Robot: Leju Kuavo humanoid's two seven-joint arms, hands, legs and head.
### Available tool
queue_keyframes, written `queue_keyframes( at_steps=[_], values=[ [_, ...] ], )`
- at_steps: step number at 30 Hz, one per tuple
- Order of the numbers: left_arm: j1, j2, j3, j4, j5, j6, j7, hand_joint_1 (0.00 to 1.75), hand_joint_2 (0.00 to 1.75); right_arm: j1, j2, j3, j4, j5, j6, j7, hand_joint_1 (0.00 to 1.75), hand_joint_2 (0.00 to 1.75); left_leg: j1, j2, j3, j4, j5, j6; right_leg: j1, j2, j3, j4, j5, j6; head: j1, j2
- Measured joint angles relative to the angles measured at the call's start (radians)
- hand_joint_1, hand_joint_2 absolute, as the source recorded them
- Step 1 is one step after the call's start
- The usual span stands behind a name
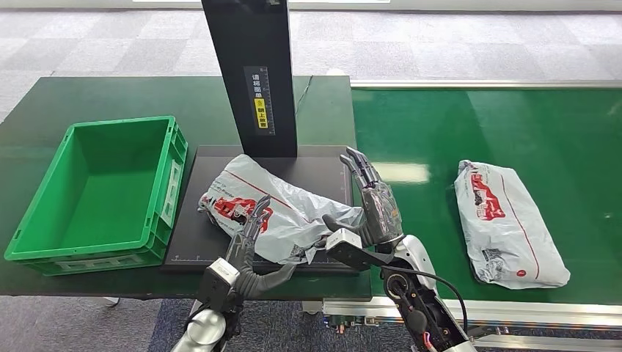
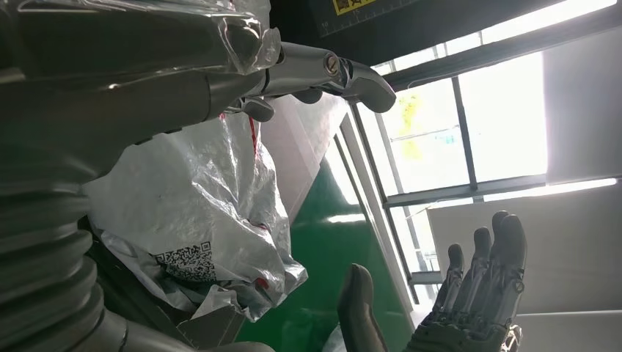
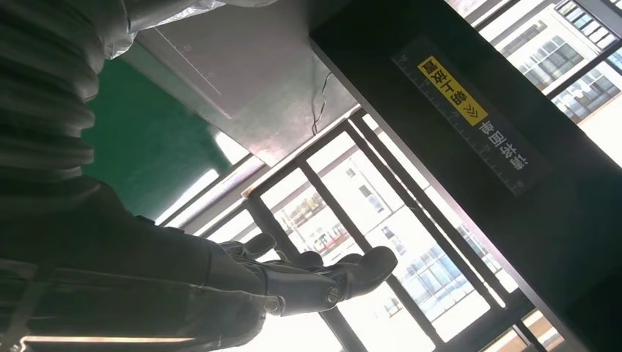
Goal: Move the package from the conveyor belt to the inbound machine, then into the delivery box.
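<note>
Package (image 1: 282, 209): grey poly mailer lying on the black plate (image 1: 198, 242) of the inbound machine, crumpled, just right of the green box (image 1: 99, 253).
Long axis: runs slantwise across the plate, from the far left corner toward the near right one, where the right hand is.
Left hand (image 1: 249, 249): at the package's near edge, fingers resting on top of the bag and thumb reaching under its front. The left wrist view has fingers (image 2: 323, 73) laid over the plastic. Likely a loose grip, though I cannot tell whether it truly pinches the film.
Right hand (image 1: 374, 209): just off the package's right end, fingers straight and apart, holding nothing. Whether the palm touches the bag I cannot tell.
Key relation: box lies to the left of the package, so the left hand is the nearer one to carry it over the box wall; my guess is that the right hand only steadies.
Second package (image 1: 506, 220): on the green belt (image 1: 455, 125), well apart on the right, untouched.
Writing: red print and a red line on both bags, not readable; a QR code (image 2: 187, 260) on the near bag; a yellow-and-white Chinese label (image 1: 260, 99) on the machine's black post (image 1: 249, 44), too small to read.
Progress: first leg looks done; the drop into the box remains.
</note>
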Motion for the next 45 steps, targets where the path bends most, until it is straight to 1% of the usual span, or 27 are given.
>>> queue_keyframes(
  at_steps=[45],
  values=[
    [0.0, 0.0, 0.0, 0.0, 0.0, 0.0, 0.0, 0.0, 1.75, 0.0, 0.0, 0.0, 0.0, 0.0, 0.0, 0.0, 0.0, 1.75, 0.0, 0.0, 0.0, 0.0, 0.0, 0.0, 0.0, 0.0, 0.0, 0.0, 0.0, 0.0, 0.0, 0.0]
  ],
)
